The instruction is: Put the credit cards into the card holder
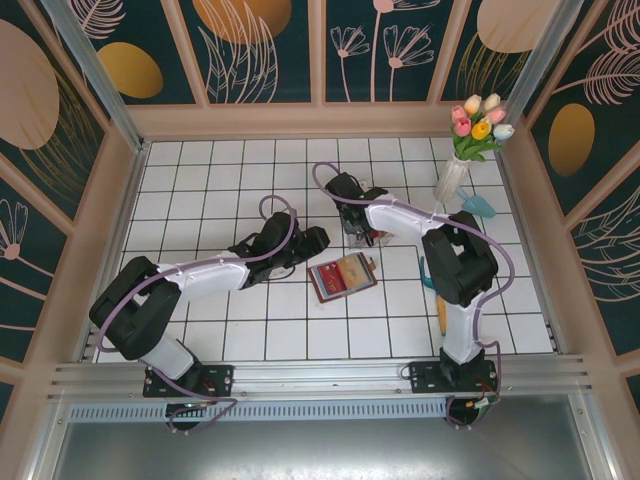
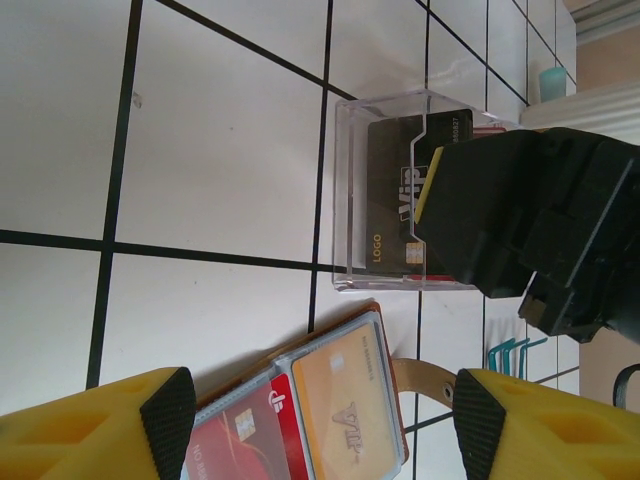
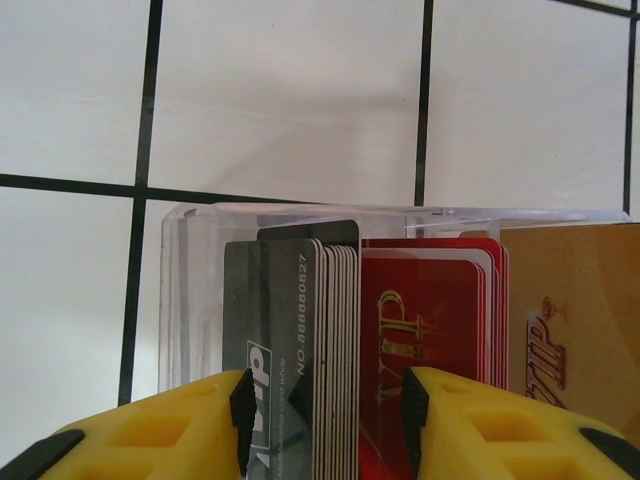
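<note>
**Fig.** Two-arm card station, read L to R. Over the white tiled desk (image 1: 220, 170), the left fingers (image 1: 314, 240) hang near the card holder (image 1: 318, 284), just up-left of it.

Left wrist view:
- The fingers are yellow w/ black pads (image 2: 168, 405), spread wide, w/ nothing held or touched.
- Betw. the pads lies the holder, open & flat near desk ctr, betw. the two arms.
- A red card (image 2: 250, 440) and an orange VIP card (image 2: 345, 405) sit side by side in its slots. Both are cut off by the bottom edge, and the red one's print is too blurred to read.
- Just beyond the holder stands the clear tray (image 2: 345, 180). A black VIP card (image 2: 390, 190) stands upright in it, its right part covered by the black body of the right arm's wrist.

Top view: the right fingers (image 1: 360, 236) are at the tray from above, and the tray is only partly hidden under them.

Right wrist view:
- The fingers are part-way apart, straddling the top of a dark grey card stack (image 3: 300, 300).
- The pad on the view's left overlaps the front card. A gap shows betw. the stack and the other pad, so no clamp is evident; contact can't be told.
- Fingertips and card bottoms are cut off by the lower frame edge.
- Red VIP cards (image 3: 425, 310) stand next in the tray.
- A gold VIP card (image 3: 570, 320) is cut off at the right edge; whether it is in or behind the tray is unclear.

Far R of the top view: vase of tulips (image 1: 470, 140).
</note>
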You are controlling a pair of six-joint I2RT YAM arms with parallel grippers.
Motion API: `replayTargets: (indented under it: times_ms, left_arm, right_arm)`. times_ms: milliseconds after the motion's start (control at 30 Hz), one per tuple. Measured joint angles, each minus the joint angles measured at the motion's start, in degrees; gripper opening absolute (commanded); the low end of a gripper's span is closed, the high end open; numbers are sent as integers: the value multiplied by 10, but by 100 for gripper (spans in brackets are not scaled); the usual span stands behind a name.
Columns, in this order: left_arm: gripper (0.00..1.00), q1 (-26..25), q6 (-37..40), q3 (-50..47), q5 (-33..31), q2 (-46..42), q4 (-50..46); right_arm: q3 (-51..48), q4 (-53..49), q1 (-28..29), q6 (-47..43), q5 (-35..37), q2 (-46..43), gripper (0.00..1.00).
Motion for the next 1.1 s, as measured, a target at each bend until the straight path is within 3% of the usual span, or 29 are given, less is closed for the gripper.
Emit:
replayTargets:
  times_ms: [433,633,1100]
  left_arm:
    - [71,0,0,-2,-1,0,0]
    - [71,0,0,-5,-1,0,1]
    - [71,0,0,-12,-1,0,6]
  right_arm:
    - [0,-12,12,-11,96,5,36]
    - [0,-14,12,-15,106,5,33]
    - [-1,-14,12,-21,110,-6,16]
